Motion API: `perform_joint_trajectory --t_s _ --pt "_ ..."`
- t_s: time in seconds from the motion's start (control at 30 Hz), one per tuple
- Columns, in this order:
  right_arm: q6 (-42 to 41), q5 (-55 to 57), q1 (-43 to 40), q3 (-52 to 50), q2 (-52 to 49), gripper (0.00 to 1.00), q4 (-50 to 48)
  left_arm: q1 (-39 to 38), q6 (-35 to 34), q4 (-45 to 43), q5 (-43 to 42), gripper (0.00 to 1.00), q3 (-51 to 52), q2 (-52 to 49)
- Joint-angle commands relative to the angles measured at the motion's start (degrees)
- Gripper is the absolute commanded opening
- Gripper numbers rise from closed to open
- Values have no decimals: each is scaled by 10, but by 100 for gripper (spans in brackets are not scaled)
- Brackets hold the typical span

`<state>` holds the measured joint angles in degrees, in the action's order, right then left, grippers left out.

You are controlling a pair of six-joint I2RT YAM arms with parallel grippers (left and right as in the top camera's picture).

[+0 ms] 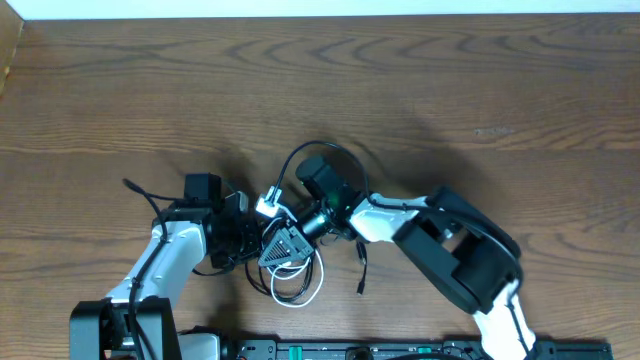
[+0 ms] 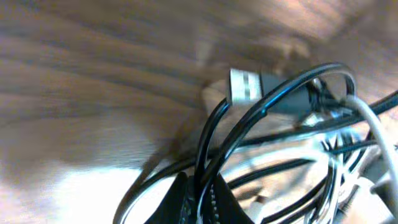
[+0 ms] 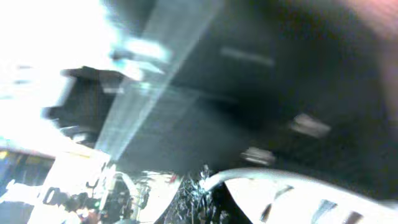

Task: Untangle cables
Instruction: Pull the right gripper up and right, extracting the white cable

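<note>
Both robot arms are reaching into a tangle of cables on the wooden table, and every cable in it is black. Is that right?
Not quite: the cables are not all black. The overhead view shows a white cable looped in the tangle alongside the black cables. The rest of what you said is right.

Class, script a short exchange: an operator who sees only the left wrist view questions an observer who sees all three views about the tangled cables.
Operator: I see a silver plug and black loops close up. Where are the right fingers?
Observer: Overhead, they sit at the tangle, reaching in from the right arm's own side.
Operator: The white cable leaves my frame. Where does it go?
Observer: It curls into a white loop lying on the robot's side of the tangle.
</note>
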<state>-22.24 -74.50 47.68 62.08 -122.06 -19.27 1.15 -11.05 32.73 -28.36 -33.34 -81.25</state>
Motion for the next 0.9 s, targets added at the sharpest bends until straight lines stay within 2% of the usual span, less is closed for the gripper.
perform_joint_trajectory --t_s 0.0,0.17,0.23,0.47,0.63,0.73,0.8,0.83,0.87 --pt "22 -60 -9 3 84 1 -7 13 38 4 -96 8 0 14" --pt "24 -70 -41 3 186 1 -7 46 76 7 -191 8 0 67" --pt "24 -75 -56 3 222 1 -7 50 91 12 -204 8 0 93" --pt "23 -78 -125 3 346 1 -9 50 77 52 -74 8 0 152" --pt "15 -80 -167 3 412 1 -9 50 -9 85 74 8 2 143" --pt "15 -86 -181 3 434 1 -9 50 -40 92 114 8 2 132" --pt "15 -87 -184 3 438 1 -6 50 -48 92 115 17 2 123" --pt "15 -86 -185 3 438 1 -4 50 -55 92 116 17 2 117" --pt "15 -86 -186 3 438 1 -1 50 -60 92 116 21 2 112"
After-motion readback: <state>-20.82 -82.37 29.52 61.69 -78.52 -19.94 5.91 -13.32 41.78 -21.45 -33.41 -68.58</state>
